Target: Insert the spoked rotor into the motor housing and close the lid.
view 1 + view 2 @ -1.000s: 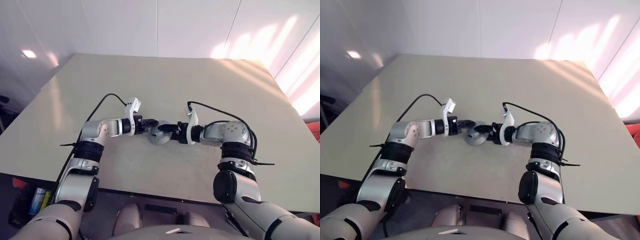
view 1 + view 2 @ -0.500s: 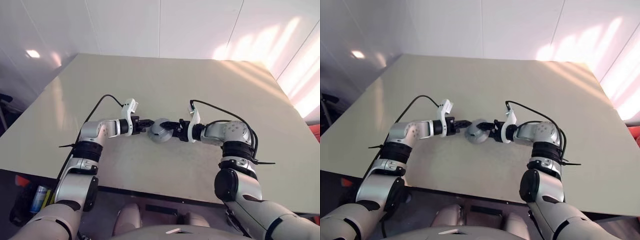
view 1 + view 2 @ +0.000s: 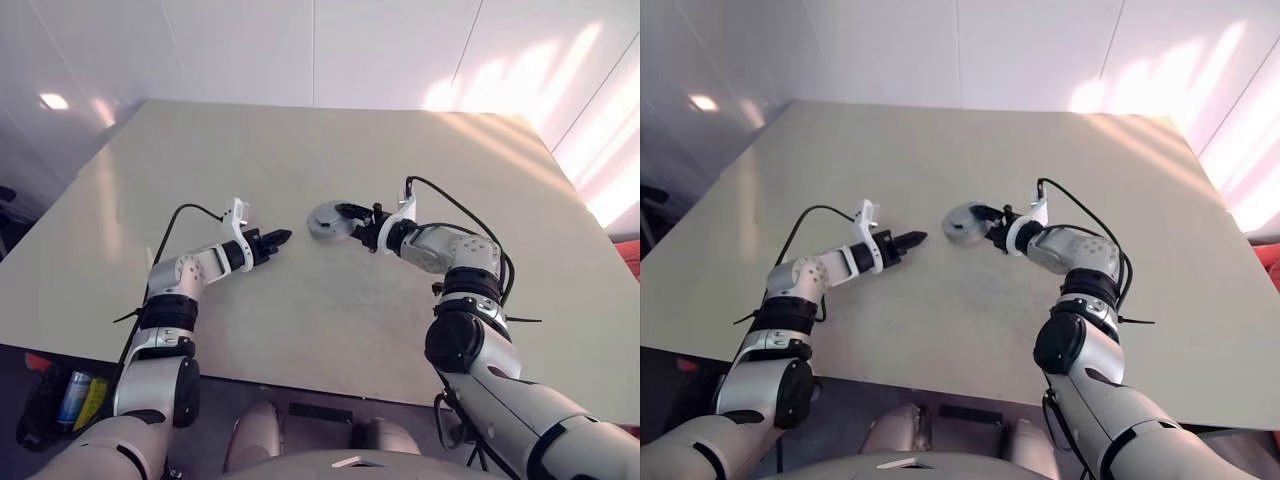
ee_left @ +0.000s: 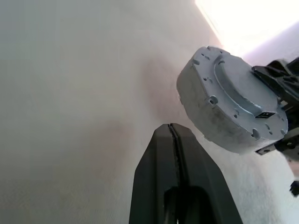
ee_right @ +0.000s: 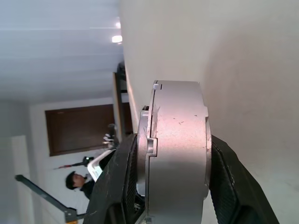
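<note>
The motor housing (image 3: 323, 220), a grey round puck, is held roughly flat just above the table, with my right gripper (image 3: 346, 222) shut across its thickness. In the right wrist view its fingers (image 5: 122, 186) press both flat faces of the housing (image 5: 180, 140). A seam there marks a thinner disc, the lid (image 5: 147, 120), seated against one side. The spoked rotor is hidden. My left gripper (image 3: 283, 237) is shut and empty, a short way left of the housing. In the left wrist view its tips (image 4: 170, 128) stop short of the housing's grey face (image 4: 229, 109).
The beige table (image 3: 300, 330) spreads wide around both arms, its near edge just in front of me. White wall panels rise behind the far edge. A person stands far back in the right wrist view.
My left gripper has pulled away to the left from the housing it met a second ago. The right gripper has carried the housing farther up the table and turned it.
</note>
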